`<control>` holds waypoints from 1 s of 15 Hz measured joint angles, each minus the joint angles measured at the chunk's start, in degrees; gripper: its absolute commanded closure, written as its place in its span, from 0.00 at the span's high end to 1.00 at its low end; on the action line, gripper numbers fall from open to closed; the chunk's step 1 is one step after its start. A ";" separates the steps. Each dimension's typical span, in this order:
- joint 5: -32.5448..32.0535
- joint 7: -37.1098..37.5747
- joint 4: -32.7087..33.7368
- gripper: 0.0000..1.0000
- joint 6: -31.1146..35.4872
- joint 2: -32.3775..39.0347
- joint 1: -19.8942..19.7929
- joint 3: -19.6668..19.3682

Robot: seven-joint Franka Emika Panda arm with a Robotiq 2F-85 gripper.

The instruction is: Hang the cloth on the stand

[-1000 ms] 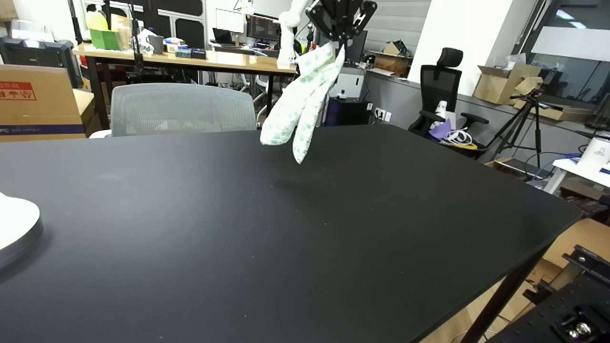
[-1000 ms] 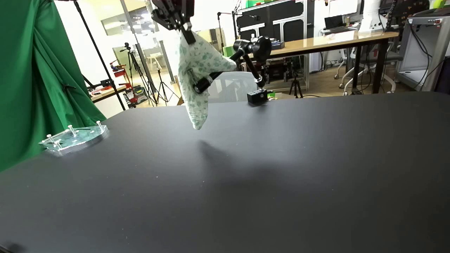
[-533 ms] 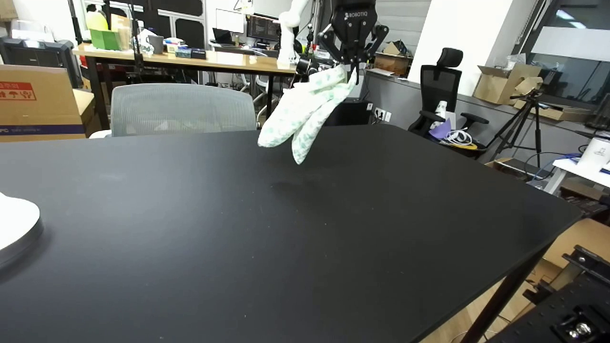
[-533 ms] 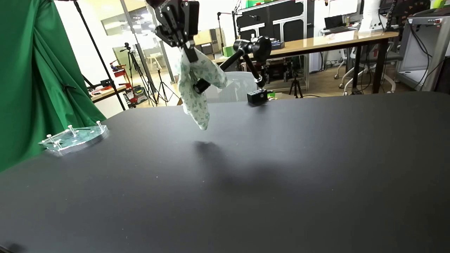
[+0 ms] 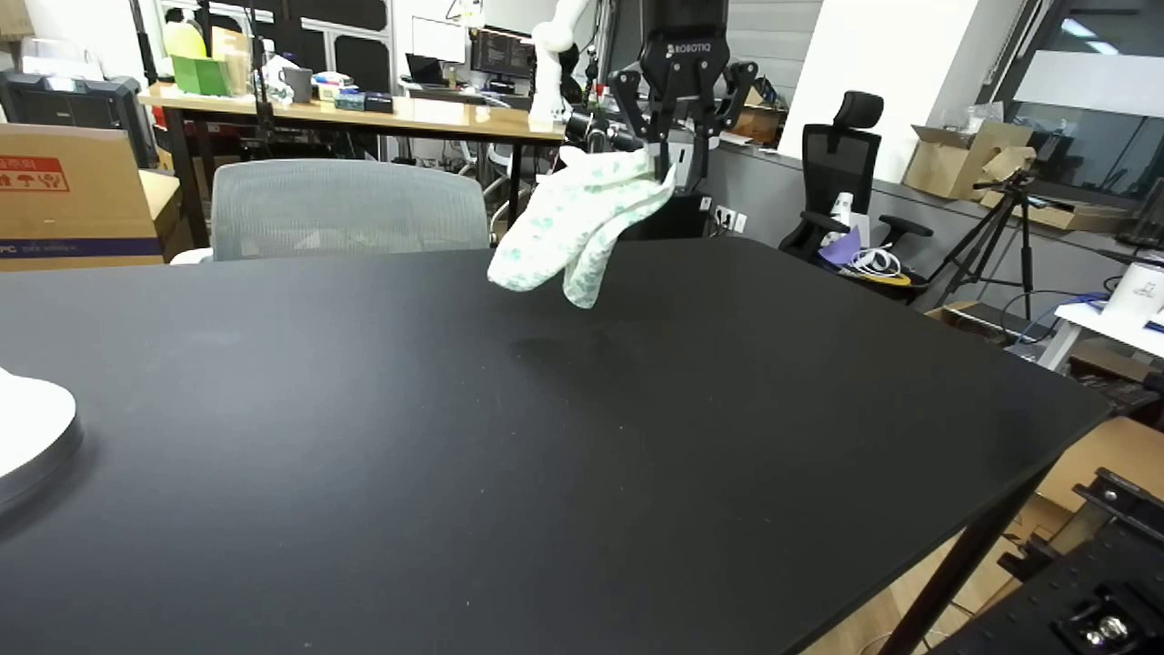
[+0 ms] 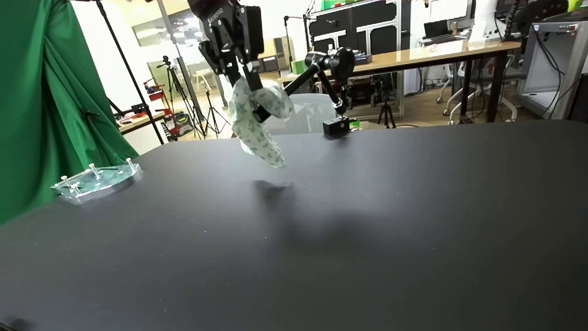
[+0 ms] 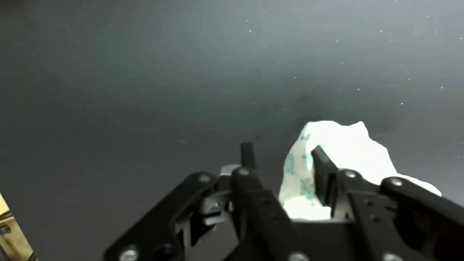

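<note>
The white cloth with green leaf print [image 5: 568, 218] lies draped over the tip of the stand and hangs above the table; it also shows in an exterior view [image 6: 255, 131]. The stand is a black jointed arm [image 6: 301, 83] on a small block base [image 6: 336, 127]; its round tip pokes out between the cloth's folds. In an exterior view the stand [image 5: 605, 130] is partly hidden behind the cloth. My gripper [image 5: 680, 171] is open just above the cloth's upper end. In the wrist view my gripper's fingers [image 7: 283, 148] are apart, and the cloth [image 7: 349, 152] lies by one finger.
The black table [image 5: 409, 437] spreads below. A clear plate with upright bolts [image 6: 98, 180] is at its far left edge, near a green curtain [image 6: 41, 101]. A white rounded object [image 5: 32, 423] is at the left edge. A grey chair back [image 5: 350, 209] stands behind.
My gripper has come down and its fingers have opened, letting go of the cloth. The cloth's top has sunk with it and now bunches over the stand's tip.
</note>
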 measured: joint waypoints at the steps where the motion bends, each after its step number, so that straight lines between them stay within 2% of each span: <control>1: 0.16 -0.05 -0.01 0.81 0.00 0.00 0.00 0.03; 4: 0.85 -0.26 -0.02 0.99 0.00 0.00 0.03 0.10; 7: 1.36 -0.46 -0.02 1.00 0.00 0.00 0.03 0.14; 8: 1.59 -0.47 -0.02 0.75 0.00 0.00 0.03 0.14; 10: 3.04 -0.67 -0.02 0.72 0.04 0.00 -0.05 0.06; 15: 7.29 -3.22 -0.02 0.35 0.75 0.23 -1.55 -0.33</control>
